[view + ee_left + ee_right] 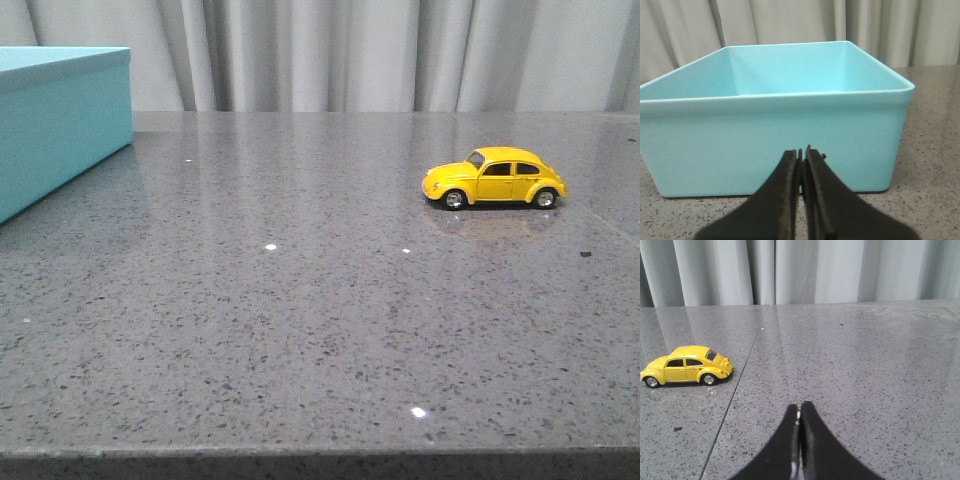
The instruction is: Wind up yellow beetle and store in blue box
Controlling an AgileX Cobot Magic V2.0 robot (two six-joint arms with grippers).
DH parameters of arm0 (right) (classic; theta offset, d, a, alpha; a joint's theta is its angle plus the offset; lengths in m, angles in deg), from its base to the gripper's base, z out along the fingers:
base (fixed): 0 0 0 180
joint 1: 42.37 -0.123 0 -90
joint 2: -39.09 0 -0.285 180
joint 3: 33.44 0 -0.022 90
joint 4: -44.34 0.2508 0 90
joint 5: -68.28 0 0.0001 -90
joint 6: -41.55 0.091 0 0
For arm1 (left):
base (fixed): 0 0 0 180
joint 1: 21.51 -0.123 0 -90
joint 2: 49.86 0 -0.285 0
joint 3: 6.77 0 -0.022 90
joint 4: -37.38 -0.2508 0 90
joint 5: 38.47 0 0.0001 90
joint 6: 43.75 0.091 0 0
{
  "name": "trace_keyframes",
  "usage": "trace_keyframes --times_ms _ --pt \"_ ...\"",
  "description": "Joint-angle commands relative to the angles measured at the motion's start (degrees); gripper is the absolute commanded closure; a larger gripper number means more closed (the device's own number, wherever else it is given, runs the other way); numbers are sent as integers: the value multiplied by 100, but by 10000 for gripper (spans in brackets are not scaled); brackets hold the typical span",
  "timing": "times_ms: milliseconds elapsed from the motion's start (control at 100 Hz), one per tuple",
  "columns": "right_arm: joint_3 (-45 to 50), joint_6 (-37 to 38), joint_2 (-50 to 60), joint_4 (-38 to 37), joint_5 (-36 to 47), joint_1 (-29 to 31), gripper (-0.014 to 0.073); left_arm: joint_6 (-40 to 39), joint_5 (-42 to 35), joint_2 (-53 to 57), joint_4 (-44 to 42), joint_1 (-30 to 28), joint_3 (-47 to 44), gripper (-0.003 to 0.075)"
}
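Observation:
The yellow beetle [494, 178] stands on its wheels on the grey stone table, at the right in the front view, nose pointing left. It also shows in the right wrist view [687, 366], off to one side of my right gripper [799, 407], which is shut, empty and well apart from the car. The blue box [60, 120] stands at the far left of the front view. In the left wrist view the blue box [775, 145] is open-topped and looks empty, right in front of my left gripper [801, 151], which is shut and empty. Neither gripper shows in the front view.
A grey speckled table [300, 320] with its front edge at the bottom of the front view. A seam [735, 395] runs across the tabletop beside the car. Pale curtains [380, 50] hang behind the table.

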Motion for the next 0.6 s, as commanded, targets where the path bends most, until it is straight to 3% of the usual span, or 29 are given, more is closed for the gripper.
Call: trace_keyframes --times_ms 0,590 --pt "-98 6 127 -7 461 31 661 -43 -438 178 51 41 -119 739" --pt "-98 6 127 -12 461 31 661 -43 -566 178 51 41 -119 739"
